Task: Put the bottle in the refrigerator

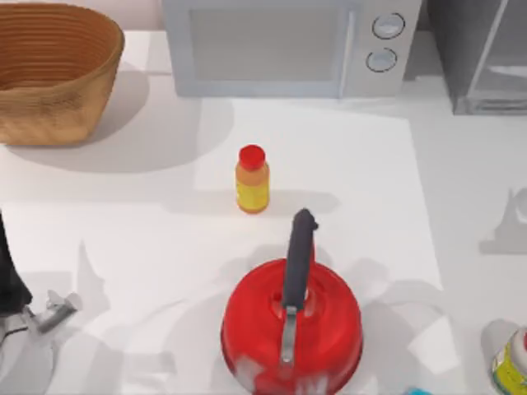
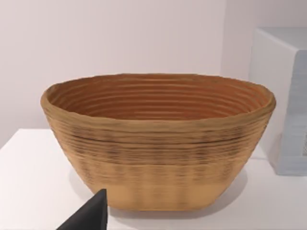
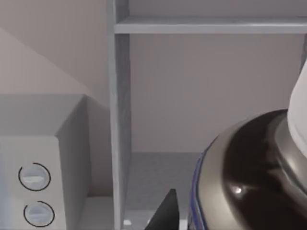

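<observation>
Close to our right wrist camera, bottle (image 3: pixel 254 177) faces open refrigerator (image 3: pixel 192 96). Basket (image 1: pixel 49 70), far-left corner. Either gripper's state: cannot tell.

The top camera looks down on the table (image 1: pixel 123 222) at a slant. The left wrist camera faces the woven basket (image 2: pixel 158 143) from close by. The right wrist camera looks into the refrigerator (image 3: pixel 120 96), beside the microwave (image 3: pixel 43 158).

Bottles: 3 – 1 orange-yellow bottle (image 1: pixel 252 180), 1 yellow-labelled bottle (image 1: pixel 511 365), 1 dark-brown bottle (image 3: pixel 249 177). Baskets: 1 wicker basket (image 1: pixel 51 70). Kettles: 1 red kettle (image 1: pixel 291 325). Microwaves: 1 microwave (image 1: pixel 288 45), 2 knobs. Refrigerators: 1 refrigerator (image 1: pixel 486 53).
</observation>
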Tool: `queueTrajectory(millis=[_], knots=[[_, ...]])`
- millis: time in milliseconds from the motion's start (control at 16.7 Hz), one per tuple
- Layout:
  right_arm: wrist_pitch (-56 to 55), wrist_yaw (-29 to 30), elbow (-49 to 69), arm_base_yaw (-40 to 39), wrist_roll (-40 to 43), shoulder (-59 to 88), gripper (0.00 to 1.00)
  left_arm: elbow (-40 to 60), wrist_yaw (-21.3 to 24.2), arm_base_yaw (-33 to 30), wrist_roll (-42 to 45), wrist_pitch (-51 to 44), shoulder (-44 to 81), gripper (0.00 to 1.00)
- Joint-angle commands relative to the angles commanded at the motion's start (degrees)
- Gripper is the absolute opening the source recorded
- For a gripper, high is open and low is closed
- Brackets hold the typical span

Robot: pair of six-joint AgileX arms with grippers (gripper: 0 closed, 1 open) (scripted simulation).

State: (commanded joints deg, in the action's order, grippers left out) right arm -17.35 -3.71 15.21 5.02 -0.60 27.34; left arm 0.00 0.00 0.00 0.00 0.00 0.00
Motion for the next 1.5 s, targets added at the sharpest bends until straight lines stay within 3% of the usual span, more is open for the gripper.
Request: queueTrajectory(millis=[540, 780, 1080, 1500], knots=[[-29.25, -6.52, 25.48, 7.3, 0.07, 61.76, 0.01, 0.0, 0.0, 0.0, 0.0, 0.0, 0.0, 1.0], [-39.85, -9.11, 34.74, 9.58, -0.02, 81.68, 0.01, 0.0, 0.0, 0.0, 0.0, 0.0, 0.0, 1.0], [-46.86, -10.85, 40.88, 10.97, -0.14, 93.1, 0.01, 0.0, 0.0, 0.0, 0.0, 0.0, 0.0, 1.0], [-46.31, -10.7, 41.7, 10.62, -0.28, 94.41, 0.01, 0.0, 0.0, 0.0, 0.0, 0.0, 0.0, 1.0]])
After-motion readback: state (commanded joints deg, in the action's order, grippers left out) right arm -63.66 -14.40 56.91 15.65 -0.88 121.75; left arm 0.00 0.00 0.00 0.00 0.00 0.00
